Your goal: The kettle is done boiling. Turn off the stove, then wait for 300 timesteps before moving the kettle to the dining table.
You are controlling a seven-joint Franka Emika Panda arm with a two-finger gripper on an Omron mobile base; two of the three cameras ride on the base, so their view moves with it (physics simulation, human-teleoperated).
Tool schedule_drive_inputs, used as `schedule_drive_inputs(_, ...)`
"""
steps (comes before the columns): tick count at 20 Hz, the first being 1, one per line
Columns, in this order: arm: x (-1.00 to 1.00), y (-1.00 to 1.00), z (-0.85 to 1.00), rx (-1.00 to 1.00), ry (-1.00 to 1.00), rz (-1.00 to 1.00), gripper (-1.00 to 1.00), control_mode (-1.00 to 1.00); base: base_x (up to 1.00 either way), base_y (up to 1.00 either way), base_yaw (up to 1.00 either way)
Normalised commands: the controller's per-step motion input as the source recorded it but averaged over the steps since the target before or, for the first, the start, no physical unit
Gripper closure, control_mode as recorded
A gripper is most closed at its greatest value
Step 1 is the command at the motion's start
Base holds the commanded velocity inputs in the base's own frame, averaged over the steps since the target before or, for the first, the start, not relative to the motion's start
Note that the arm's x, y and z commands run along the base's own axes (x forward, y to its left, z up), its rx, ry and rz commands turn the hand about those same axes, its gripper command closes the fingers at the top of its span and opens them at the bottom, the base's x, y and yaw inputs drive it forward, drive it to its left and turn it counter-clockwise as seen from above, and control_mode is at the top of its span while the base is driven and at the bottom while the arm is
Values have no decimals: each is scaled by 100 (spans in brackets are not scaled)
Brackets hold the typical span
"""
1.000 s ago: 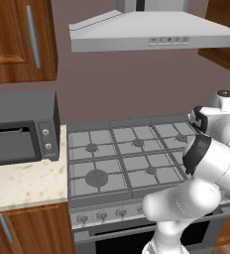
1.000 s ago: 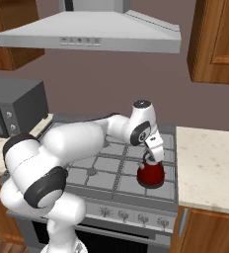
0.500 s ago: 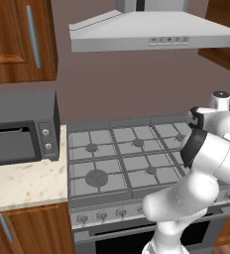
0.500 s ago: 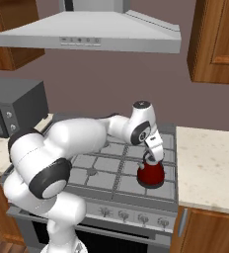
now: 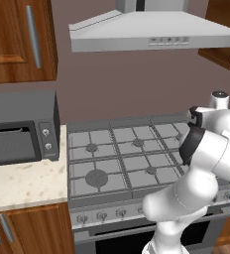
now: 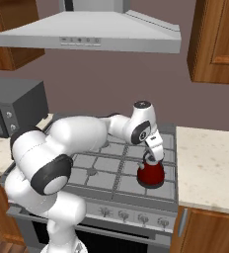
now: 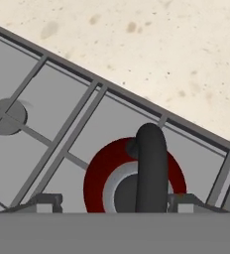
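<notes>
Gripper [image 7: 112, 201] down over the kettle [image 6: 150, 173] on the stove [image 5: 122, 163], front right burner.

Kettle sits red and squat on the grate at the stove's front right corner, near the beige counter [image 6: 210, 163] on that side. In the hand view the dark arched handle [image 7: 150, 166] runs up between the two fingertips [image 7: 47, 200], one tip on each side of it; the jaws stand apart with a wide gap on the left only, the right tip right up against the handle, so open and not gripping. In the right base view the hand hangs straight above the kettle, fingers low by the handle top. Arm reaches across the stove from the left. Grey microwave [image 5: 20, 126] on the left counter; hood [image 6: 92, 32] above; wood cabinets [image 6: 215, 42] at both sides.
</notes>
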Motion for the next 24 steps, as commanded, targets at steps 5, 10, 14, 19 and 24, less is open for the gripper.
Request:
schedule_drive_inputs(5, 0, 0, -15, 0, 1, 0, 100, -100, 0, 0, 0)
schedule_drive_inputs(10, 1, 0, -12, 0, 5, 0, 100, -100, 0, 0, 0)
schedule_drive_inputs(14, -5, 0, 7, 0, -1, -1, 100, -100, 0, 0, 0)
schedule_drive_inputs(19, -20, 4, 38, -1, -7, -4, 100, -100, 0, 0, 0)
schedule_drive_inputs(24, -22, 2, 42, -1, -4, -5, 100, -100, 0, 0, 0)
